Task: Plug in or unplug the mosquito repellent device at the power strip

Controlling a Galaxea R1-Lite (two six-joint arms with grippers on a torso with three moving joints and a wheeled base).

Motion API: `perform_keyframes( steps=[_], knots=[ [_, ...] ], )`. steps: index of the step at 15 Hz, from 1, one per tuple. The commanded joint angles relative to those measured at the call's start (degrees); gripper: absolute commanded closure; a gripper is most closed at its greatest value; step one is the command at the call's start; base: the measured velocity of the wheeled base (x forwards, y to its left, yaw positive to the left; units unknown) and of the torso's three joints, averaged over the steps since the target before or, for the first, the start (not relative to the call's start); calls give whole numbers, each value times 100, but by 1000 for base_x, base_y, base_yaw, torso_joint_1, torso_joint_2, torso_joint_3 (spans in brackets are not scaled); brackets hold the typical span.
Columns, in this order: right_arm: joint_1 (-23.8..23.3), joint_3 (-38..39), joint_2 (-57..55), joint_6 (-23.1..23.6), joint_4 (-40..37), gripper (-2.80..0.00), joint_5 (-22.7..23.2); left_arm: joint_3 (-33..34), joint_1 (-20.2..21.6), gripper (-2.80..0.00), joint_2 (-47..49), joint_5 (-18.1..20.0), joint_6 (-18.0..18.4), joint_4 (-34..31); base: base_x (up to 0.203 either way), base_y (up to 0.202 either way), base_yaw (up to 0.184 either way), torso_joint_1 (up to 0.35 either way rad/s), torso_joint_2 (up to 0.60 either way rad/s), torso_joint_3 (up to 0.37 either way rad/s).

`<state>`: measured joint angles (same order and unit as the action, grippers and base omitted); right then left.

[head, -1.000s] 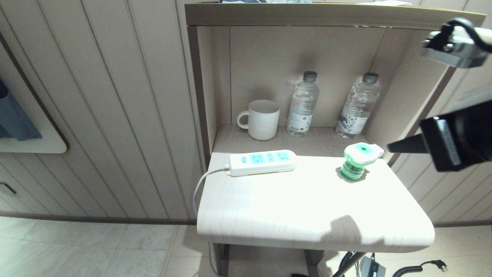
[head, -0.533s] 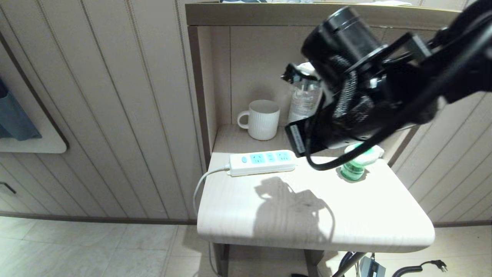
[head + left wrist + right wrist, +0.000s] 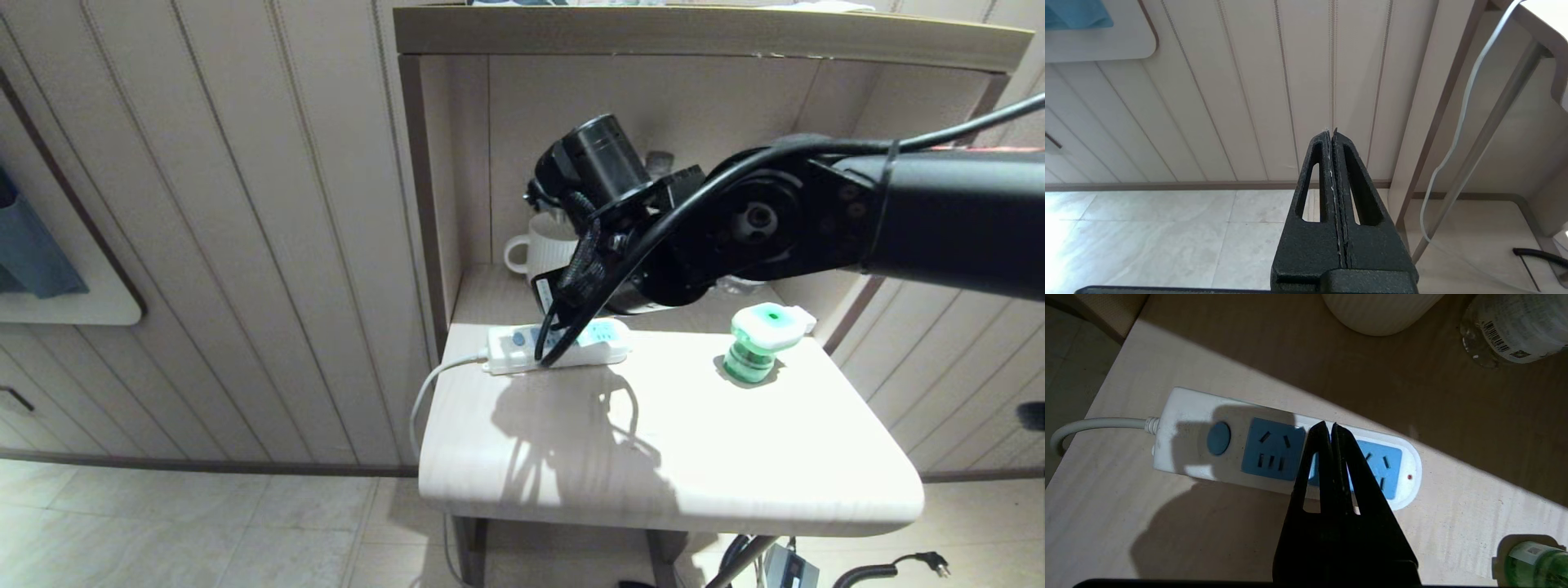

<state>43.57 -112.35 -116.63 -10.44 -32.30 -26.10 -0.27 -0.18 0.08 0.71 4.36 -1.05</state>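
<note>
The white power strip (image 3: 608, 335) with light-blue socket faces lies at the back left of the small table; its sockets are bare. In the right wrist view the power strip (image 3: 1274, 451) sits just beyond my right gripper (image 3: 1329, 425), which is shut, holds nothing and hovers over the strip's middle. My right arm (image 3: 735, 220) reaches in from the right across the shelf. The mosquito repellent device (image 3: 759, 339), a green bottle with a white-and-green head, stands upright at the table's right, apart from the strip; the device (image 3: 1535, 563) shows at the wrist view's edge. My left gripper (image 3: 1330, 131) is shut and parked low beside the table.
A white mug (image 3: 539, 249) and a water bottle (image 3: 1515, 330) stand in the shelf niche behind the strip, mostly hidden by my arm in the head view. The strip's white cord (image 3: 424, 392) hangs off the table's (image 3: 653, 465) left edge. Wall panels close in on the left.
My right arm has swung in from the right edge, across the niche, and come down over the power strip. The device and the strip have not moved.
</note>
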Motion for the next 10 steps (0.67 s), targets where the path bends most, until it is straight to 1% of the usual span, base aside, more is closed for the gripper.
perform_keyframes(
  steps=[1, 6, 10],
  knots=[
    [-12, 2, -296, -5, 143, 0, -39, 0, 1, 0, 0, 0, 3, -1, 0, 0, 0, 0, 0, 0],
    [-239, 2, -579, 54, 1015, 0, -36, 0, 1, 0, 0, 0, 3, -1, 0, 0, 0, 0, 0, 0],
    [-226, 2, -721, 42, 1085, 0, -36, 0, 1, 0, 0, 0, 3, -1, 0, 0, 0, 0, 0, 0]
  ],
)
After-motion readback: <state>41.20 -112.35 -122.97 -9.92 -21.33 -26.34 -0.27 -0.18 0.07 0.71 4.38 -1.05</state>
